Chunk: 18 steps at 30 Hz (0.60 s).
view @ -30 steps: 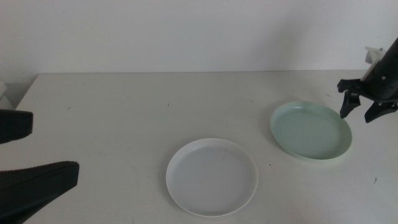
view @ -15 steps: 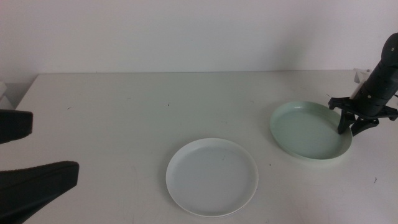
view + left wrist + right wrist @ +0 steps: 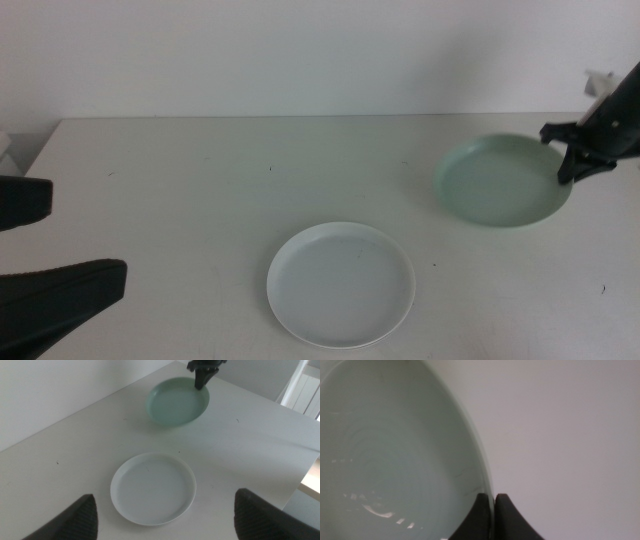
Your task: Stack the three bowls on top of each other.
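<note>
The mint green bowl (image 3: 500, 182) hangs tilted a little above the table at the right, and my right gripper (image 3: 570, 172) is shut on its right rim. In the right wrist view the two jaws pinch the thin rim of the mint green bowl (image 3: 395, 450), one jaw inside and one outside, at the right gripper (image 3: 493, 510). A white bowl (image 3: 341, 284) lies flat near the table's front middle; the left wrist view shows the white bowl (image 3: 153, 488) and the lifted mint green bowl (image 3: 177, 401) beyond it. My left gripper (image 3: 45, 250) waits open at the left edge. Only two bowls show.
The white table (image 3: 200, 190) ends at a plain wall behind. In the left wrist view the table's edge (image 3: 305, 465) runs near white furniture. A pale object (image 3: 5, 145) sits at the far left edge.
My right gripper came down onto the mint green bowl's right rim, shut on it, then raised that bowl off the table, tilted. The white bowl and left arm stayed still.
</note>
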Tool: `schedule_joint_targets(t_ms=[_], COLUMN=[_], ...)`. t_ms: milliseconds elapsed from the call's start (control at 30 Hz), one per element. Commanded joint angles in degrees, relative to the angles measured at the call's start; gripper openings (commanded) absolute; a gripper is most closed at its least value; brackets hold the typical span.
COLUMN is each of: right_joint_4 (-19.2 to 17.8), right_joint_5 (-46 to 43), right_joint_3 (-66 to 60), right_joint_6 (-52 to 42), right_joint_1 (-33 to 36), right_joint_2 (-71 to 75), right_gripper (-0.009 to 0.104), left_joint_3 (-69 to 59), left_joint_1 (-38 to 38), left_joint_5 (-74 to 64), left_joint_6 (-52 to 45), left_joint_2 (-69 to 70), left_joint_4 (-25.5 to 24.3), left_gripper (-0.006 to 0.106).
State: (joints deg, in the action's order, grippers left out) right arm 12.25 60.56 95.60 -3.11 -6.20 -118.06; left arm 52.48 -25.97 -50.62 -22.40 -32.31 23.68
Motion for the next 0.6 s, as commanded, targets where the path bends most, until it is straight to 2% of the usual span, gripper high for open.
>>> schedule_joint_targets(t_ms=[0,67,300,400,567], right_joint_4=[1.4,2.9,11.6,13.0,12.8], right_joint_5=[-1.7,-3.0,-10.9,-12.4,-11.9], right_joint_3=[-0.5,-3.2,-16.8,-20.9,-22.6], right_joint_6=[-0.6,-0.8,-5.7,-6.2,-5.9], right_joint_1=[-0.4,-0.4,2.3,5.1,12.1], right_joint_2=[8.0,11.3,23.6,27.1,27.4], right_gripper=[-0.001,-0.001,-0.001,-0.001,-0.001], left_joint_3=[1.3,1.3,1.3,1.3,1.3], left_joint_1=[-0.3,-0.3,-0.3,-0.3,-0.3], left_joint_5=[3.9,3.9,3.9,3.9,3.9], left_joint_6=[0.2,0.2,0.2,0.2,0.2], left_joint_2=[-0.4,-0.4,-0.4,-0.4,-0.4], left_joint_4=[1.4,1.4,1.4,1.4,1.4], left_gripper=[0.103,0.103,0.103,0.103,0.103])
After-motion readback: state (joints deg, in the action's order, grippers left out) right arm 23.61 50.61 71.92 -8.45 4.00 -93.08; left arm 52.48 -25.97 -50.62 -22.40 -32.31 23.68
